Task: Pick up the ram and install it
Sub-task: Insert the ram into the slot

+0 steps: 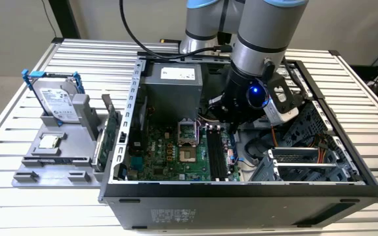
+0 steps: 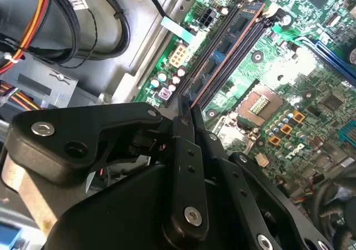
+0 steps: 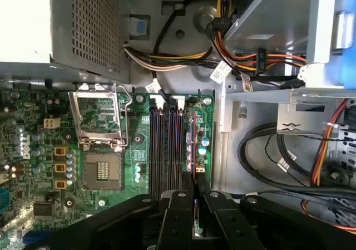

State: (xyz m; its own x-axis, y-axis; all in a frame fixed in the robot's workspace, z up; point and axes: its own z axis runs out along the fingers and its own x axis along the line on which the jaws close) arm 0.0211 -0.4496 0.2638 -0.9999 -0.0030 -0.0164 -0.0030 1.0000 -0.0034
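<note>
The ram (image 2: 225, 49) is a thin bluish board with black chips, seen edge-on in the first wrist view as the ram (image 3: 192, 144). My gripper (image 2: 189, 108) is shut near the middle of it, the black fingers (image 3: 179, 205) pressed against both faces. The stick runs lengthwise along the memory slots (image 3: 164, 150) of the green motherboard (image 1: 163, 152), over the slot nearest the drive cage. I cannot tell whether it is touching that slot. In the exterior view my gripper (image 1: 232, 125) is low inside the open computer case, above the slots.
A grey power supply (image 1: 169, 83) fills the case's far end. An open CPU socket (image 3: 100, 144) lies beside the slots. Cable bundles (image 3: 250, 60) and a drive cage (image 1: 300, 162) crowd the other side. On the exterior view's left, a holder (image 1: 57, 167) carries a hard drive (image 1: 57, 101) and a green card (image 1: 110, 132).
</note>
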